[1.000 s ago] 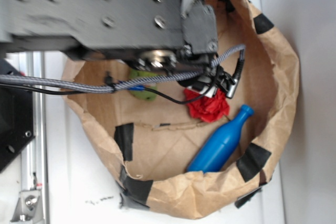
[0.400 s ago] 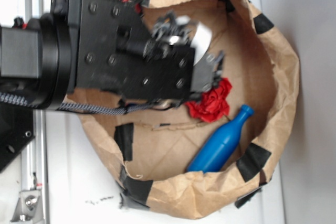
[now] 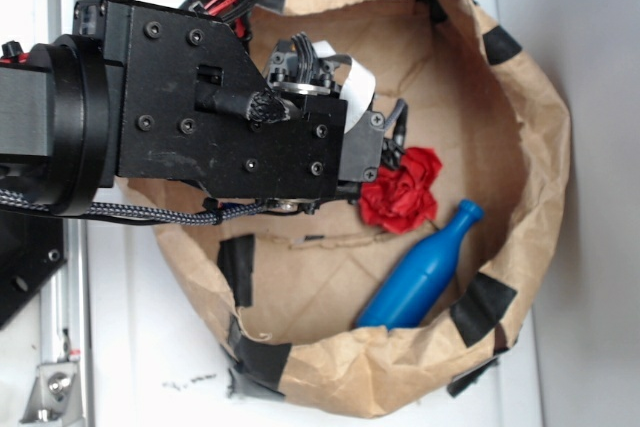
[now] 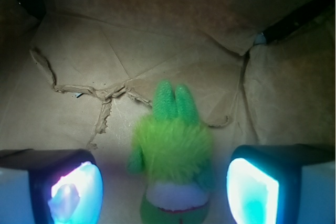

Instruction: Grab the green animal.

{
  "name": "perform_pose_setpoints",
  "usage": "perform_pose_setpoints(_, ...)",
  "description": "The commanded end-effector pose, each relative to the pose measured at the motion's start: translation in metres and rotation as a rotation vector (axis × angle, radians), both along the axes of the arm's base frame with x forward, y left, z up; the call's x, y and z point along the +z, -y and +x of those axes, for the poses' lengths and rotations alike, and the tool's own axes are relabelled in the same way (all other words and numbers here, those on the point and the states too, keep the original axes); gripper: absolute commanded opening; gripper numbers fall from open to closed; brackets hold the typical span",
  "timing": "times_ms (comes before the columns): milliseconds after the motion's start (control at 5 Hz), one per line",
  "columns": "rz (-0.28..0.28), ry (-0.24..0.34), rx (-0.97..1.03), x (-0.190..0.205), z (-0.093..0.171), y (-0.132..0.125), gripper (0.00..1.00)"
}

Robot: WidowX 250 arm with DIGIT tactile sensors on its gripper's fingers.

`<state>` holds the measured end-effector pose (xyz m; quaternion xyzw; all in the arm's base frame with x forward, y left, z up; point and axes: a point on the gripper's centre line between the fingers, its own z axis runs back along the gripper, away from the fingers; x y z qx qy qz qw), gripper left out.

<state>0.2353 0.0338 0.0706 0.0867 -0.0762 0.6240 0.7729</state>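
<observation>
Green animal (image 4: pixel 170 156): lime-green fuzzy plush, shaggy pile on the body, two stubby ribbed limbs pointing to 12 o'clock, a white band and a thin red mark toward 6 o'clock in the wrist view. It lies on the creased paper floor between the two pads, touching neither; in the exterior view the arm hides it.
Tool (image 4: pixel 163 187): released, jaws spread wide with a gap on each side of the plush; the pads (image 4: pixel 252 190) look smooth and glow pale cyan.
Arm (image 3: pixel 200 117): black boxy metal housing with screw heads, a braided cable running along its lower edge.
Paper bag (image 3: pixel 540 147): brown kraft paper, crumpled, rim rolled down into a rough bowl and patched with black tape.
Red fabric rose (image 3: pixel 402 190): folded cloth petals, at 5 o'clock of the arm's tip.
Blue bottle (image 3: pixel 420 272): smooth glossy plastic, slim neck, lying at 5 o'clock of the rose.
Counter (image 3: pixel 580 47): plain white, flat, under the bag.
</observation>
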Motion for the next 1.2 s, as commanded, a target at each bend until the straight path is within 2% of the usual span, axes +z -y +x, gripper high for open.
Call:
perform_pose_setpoints(0,0.009,0.032,-0.04,-0.009,-0.027,-0.012,1.0)
perform_pose_setpoints(400,-0.184,0.042,-0.104,-0.028,-0.024,-0.019,1.0)
perform_pose_setpoints(1000,-0.184,0.042,-0.104,-0.028,-0.024,-0.019,1.0)
